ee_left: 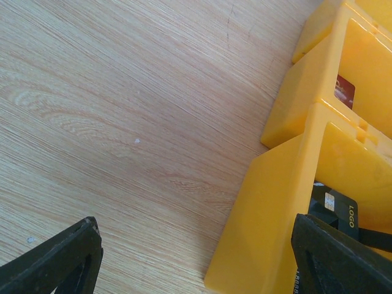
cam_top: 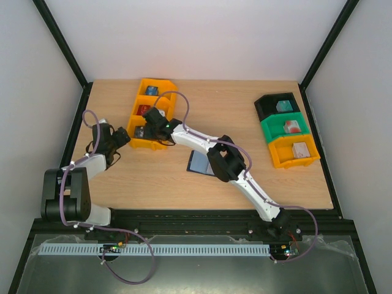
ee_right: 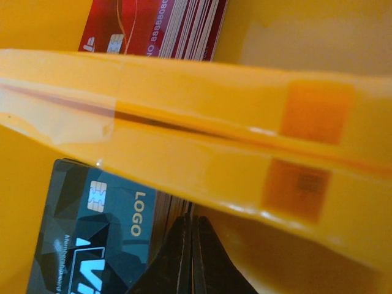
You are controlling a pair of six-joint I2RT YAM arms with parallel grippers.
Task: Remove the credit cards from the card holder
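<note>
right hand [ee_right: 190, 245] is hovering closed at near slot of yellow bin [cam_top: 141, 145], likely sorting dark cards [ee_right: 92, 239] by colour; left hand [ee_left: 196, 257] is idling open alongside, out of the way.

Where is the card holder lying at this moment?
In the top view, the card holder lies on the table near its middle, partly under the right arm, to the right of the yellow bin.

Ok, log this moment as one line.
left gripper: open, beside yellow bin | right gripper: shut, beside dark card in bin | card holder: on table
</note>
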